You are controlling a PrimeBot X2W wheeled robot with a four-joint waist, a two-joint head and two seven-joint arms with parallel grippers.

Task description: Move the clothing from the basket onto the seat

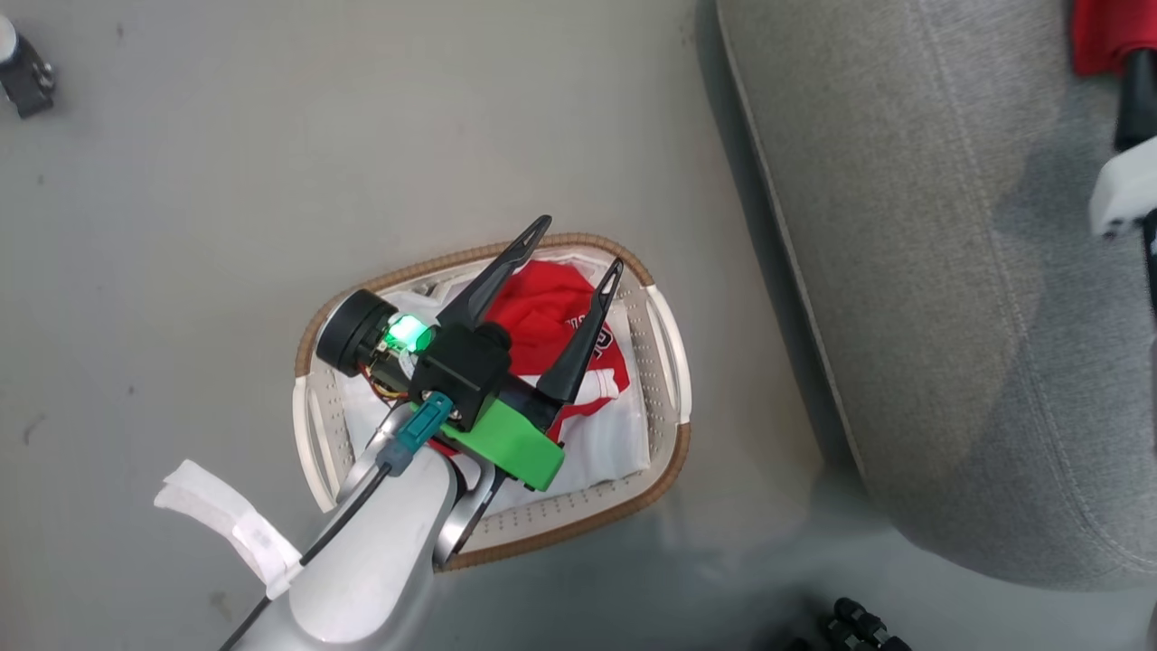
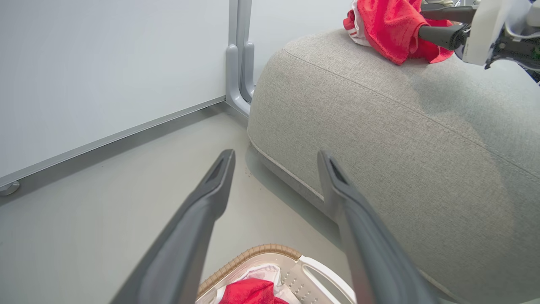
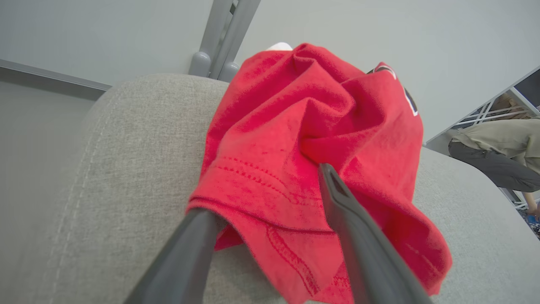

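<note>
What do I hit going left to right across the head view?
Small dark object at the top-left edge → basket → seat → red clothing at the top-right corner.

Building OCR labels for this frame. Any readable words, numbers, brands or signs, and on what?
No text reads in full.
On the red-and-white garment in the basket: dark white-edged lettering, creased and partly covered, unreadable.
On the red garment on the seat: scrap of dark white-edged print at a fold, unreadable.
On the white tape on the cable: no marks visible.
</note>
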